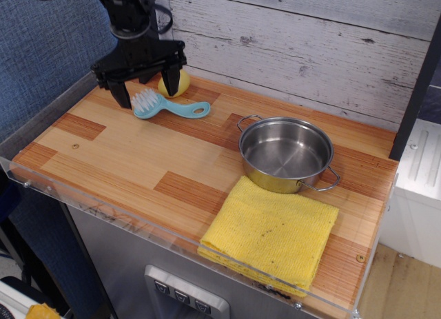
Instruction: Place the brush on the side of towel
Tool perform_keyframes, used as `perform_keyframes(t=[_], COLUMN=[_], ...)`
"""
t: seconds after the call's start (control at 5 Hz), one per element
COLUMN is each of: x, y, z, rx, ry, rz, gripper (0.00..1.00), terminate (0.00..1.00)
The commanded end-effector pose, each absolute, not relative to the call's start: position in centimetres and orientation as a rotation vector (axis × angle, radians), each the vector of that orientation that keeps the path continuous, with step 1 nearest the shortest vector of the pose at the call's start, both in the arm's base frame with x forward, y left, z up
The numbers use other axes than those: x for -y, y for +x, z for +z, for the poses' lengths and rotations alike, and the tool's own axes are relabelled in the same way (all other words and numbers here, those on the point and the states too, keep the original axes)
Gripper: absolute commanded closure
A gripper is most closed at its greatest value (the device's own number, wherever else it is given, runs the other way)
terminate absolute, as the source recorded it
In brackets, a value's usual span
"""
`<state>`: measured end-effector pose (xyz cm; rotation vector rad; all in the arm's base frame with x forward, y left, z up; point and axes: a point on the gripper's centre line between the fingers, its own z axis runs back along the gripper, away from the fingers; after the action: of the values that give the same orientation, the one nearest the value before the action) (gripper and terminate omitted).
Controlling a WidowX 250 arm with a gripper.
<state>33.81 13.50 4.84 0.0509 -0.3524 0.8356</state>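
A steel pot (286,153) stands upright right of centre on the wooden table (124,150), empty inside, with one loop handle pointing to the back left and the other to the front right. At the back left, close to the whitewashed plank wall (310,47), sits a yellow lemon-like lump (180,80), partly hidden from this angle. A clear plastic lip (138,222) runs along the table's front edge. Below it there's a grey cabinet front with a row of small buttons (182,297). Blue textured panelling (41,50) fills the left side.
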Motion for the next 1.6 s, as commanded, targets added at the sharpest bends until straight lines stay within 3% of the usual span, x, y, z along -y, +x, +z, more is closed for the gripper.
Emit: perform_keyframes(t=[0.0, 0.6, 0.8, 1.4], x=[-14.9, -15.0, -14.9, -14.0], y=[34.3, 33.6, 33.6, 33.3], z=[4.1, 2.3, 2.7, 4.6], rx=[0.365, 0.335, 0.344, 0.379], ry=[0.074, 0.085, 0.105, 0.074], rz=[0.892, 0.891, 0.865, 0.823], gripper=[0.00, 0.00, 1.00, 1.00], terminate=[0.00, 0.00, 0.00, 0.00])
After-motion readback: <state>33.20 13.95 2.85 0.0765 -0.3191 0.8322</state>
